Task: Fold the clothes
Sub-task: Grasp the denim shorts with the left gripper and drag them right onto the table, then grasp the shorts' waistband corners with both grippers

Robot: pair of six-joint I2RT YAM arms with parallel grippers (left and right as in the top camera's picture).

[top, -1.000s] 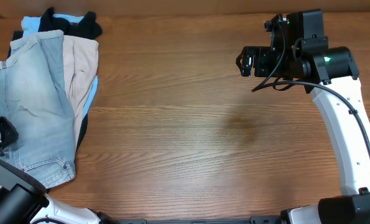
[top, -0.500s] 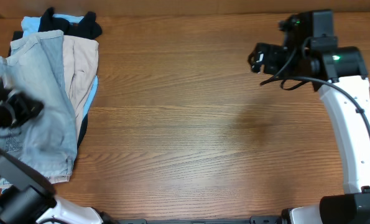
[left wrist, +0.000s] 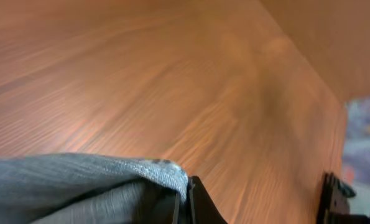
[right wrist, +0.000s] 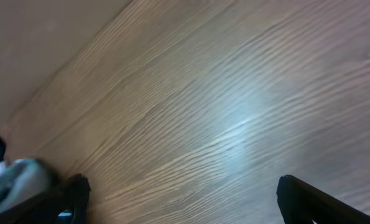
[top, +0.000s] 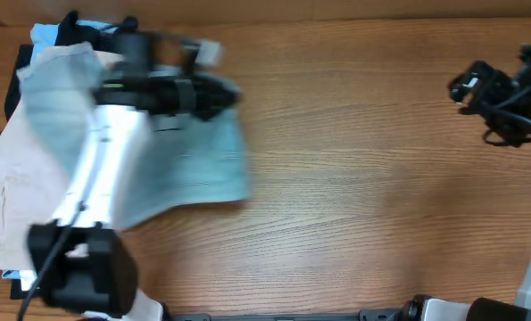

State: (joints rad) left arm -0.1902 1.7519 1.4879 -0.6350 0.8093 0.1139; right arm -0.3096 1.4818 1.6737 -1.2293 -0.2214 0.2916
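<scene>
Four garments show in the overhead view.

Far left: a black garment [top: 69, 25] and a sky-blue garment [top: 42, 34] sit at the table's back corner. Pale beige cotton shorts [top: 15, 178] are spread in front of them.

Next right: faded light-blue denim shorts [top: 198, 165] hang as a loose sheet from the left gripper [top: 222, 94] over left-centre of the table. Their left part overlaps the beige shorts, and the picture is blurred here. In the left wrist view the fingers are pinched together at bottom centre on a bunched denim edge.

Far right: the right gripper [top: 468, 85] has its jaws spread wide with nothing between them, well apart from all cloth.

Risks (judgement):
- The hold is on one edge only, so the free part may land creased or doubled under, giving no flat start for a fold.
- The bite on thick denim looks small, and drag on the wood could pull it out.
- The overlapped beige shorts could be tugged along.
- The right arm is too far off to catch a corner.

Surface: an oak-toned wood-grain tabletop [top: 363, 178], matte and bare from centre to right.

Room: only a blurred strip shows beyond the table edge in the left wrist view, and I cannot tell what it is.
</scene>
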